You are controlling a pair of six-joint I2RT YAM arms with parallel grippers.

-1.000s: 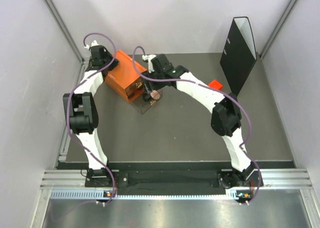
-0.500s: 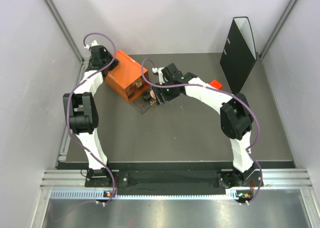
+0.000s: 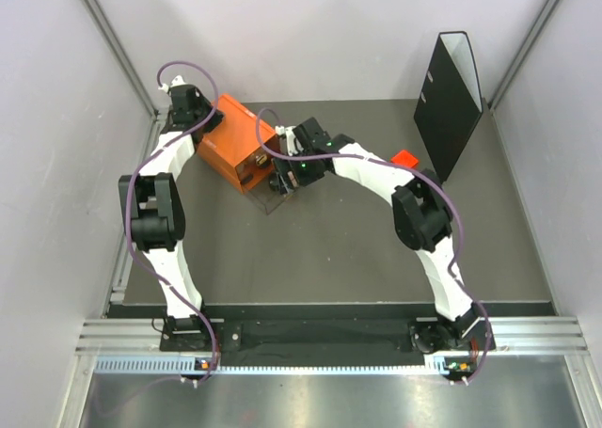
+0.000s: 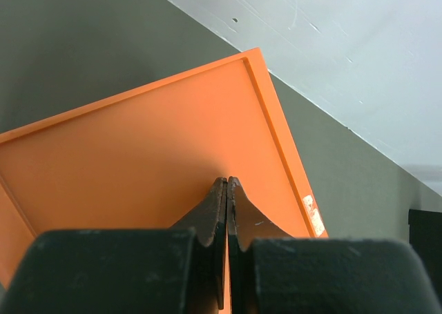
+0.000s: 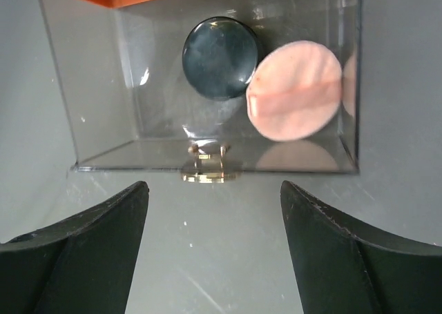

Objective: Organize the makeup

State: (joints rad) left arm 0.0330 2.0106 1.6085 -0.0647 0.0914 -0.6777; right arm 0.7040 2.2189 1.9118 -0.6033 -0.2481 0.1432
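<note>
A clear drawer stands pulled out of the orange drawer box. In it lie the small black disc and the round pink disc, side by side. My right gripper is open and empty, just in front of the drawer's gold knob; in the top view it hangs over the drawer. My left gripper is shut, its tips resting on the box's orange top. The orange tube, the beige bottles and the beige stick are out of view.
A small red cube lies on the grey table just behind my right arm. A black file holder stands at the back right. Grey walls close in the table on the left, back and right.
My right gripper drew back to the right from the drawer, then came back over its front end. The left arm has not moved.
</note>
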